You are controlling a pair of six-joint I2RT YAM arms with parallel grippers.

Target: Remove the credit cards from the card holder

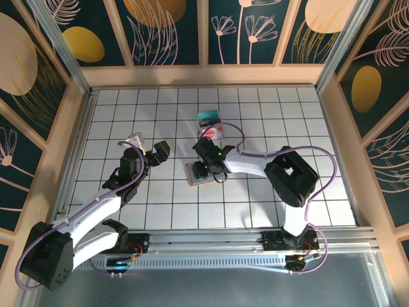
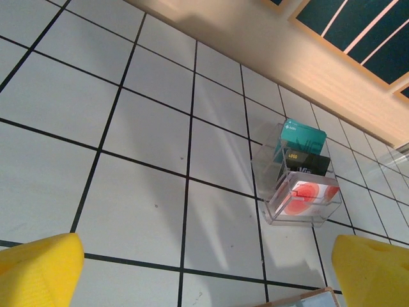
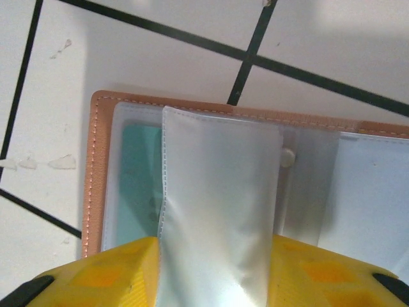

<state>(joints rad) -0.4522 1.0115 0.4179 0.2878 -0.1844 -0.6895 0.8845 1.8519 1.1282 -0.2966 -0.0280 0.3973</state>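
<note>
Yellow fingertips point(image 3: 115, 272) of right gripper point(image 3: 217, 278) flank a raised clear plastic sleeve point(image 3: 217, 192) of the open tan leather card holder point(image 3: 92, 166); grip cannot be told | teal-green plastic credit card point(image 3: 137, 185) inside left pocket | left gripper point(image 2: 204, 275) spread, empty | step: likely extraction; next: pinch card edge, slide out.

White gridded table point(image 1: 319, 128) inside dark floral-patterned walls point(image 1: 172, 32).

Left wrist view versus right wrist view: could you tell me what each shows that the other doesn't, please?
Left wrist: a clear stand holding a teal card, a black card and a red-circled card, near a wooden wall. Right wrist: the open card holder, one clear sleeve upright at the right gripper, a greenish card in another. Both: yellow fingers, gridded table.
</note>
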